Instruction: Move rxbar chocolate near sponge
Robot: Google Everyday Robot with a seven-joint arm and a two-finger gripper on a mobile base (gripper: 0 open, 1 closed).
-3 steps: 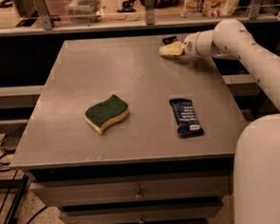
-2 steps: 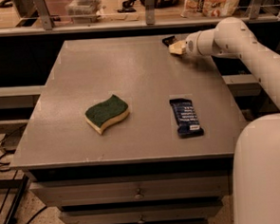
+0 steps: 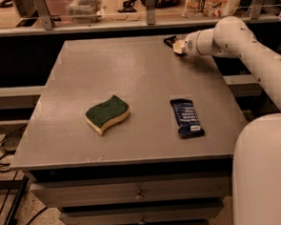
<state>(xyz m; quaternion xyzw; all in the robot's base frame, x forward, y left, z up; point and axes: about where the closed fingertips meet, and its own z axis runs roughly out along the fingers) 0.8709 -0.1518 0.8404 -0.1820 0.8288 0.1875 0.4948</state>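
The rxbar chocolate point(image 3: 169, 40) is a small dark wrapper lying at the table's far right edge, partly hidden by my gripper. My gripper point(image 3: 178, 46) has closed on it, low over the table top. The sponge point(image 3: 107, 113), green on top with a pale yellow base, lies on the left front part of the table, far from both the bar and the gripper.
A longer dark-blue bar wrapper point(image 3: 186, 117) lies on the right front of the grey table point(image 3: 143, 76). My white arm point(image 3: 251, 55) reaches in along the table's right side. A shelf with bags point(image 3: 210, 0) stands behind the table.
My gripper has closed on the small dark wrapper. The sponge and the blue bar have not moved.
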